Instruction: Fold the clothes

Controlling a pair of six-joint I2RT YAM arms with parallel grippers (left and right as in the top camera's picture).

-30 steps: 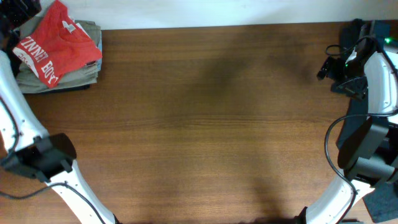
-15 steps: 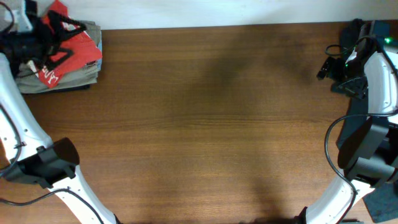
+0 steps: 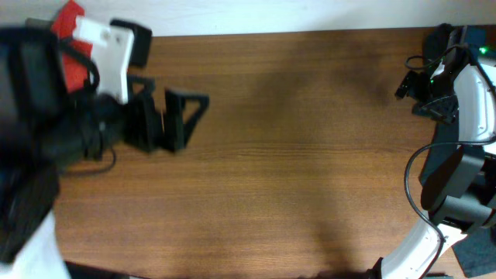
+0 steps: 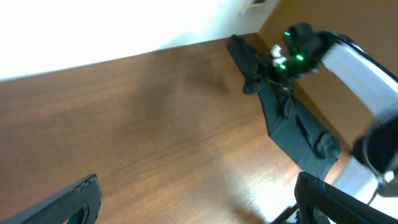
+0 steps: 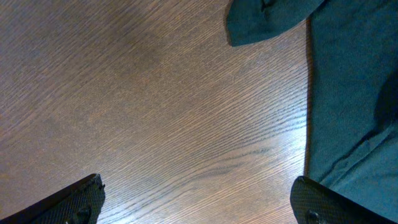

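Left claw [image 4: 198,202] spread empty, its arm [image 3: 54,124] half-hiding red T-shirt [image 3: 68,17], right claw [image 5: 196,199] spread beside dark garment [image 5: 354,93]

Robot lab bench, wood-grain table [image 3: 294,155], plain white wall [image 4: 93,31], cabled white robot arm [image 3: 474,93] at the edge

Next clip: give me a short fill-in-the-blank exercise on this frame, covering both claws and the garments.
1. The left claw is ___, with nothing between its fingers.
2. The right claw, equally wide, holds ___.
3. Overhead, only a corner of the red-orange thin-cloth T-shirt shows, at the brown wooden table's far-___ corner.
4. The dark navy-black garment lies at the table's ___ edge.
Missing words: open; nothing; left; right.
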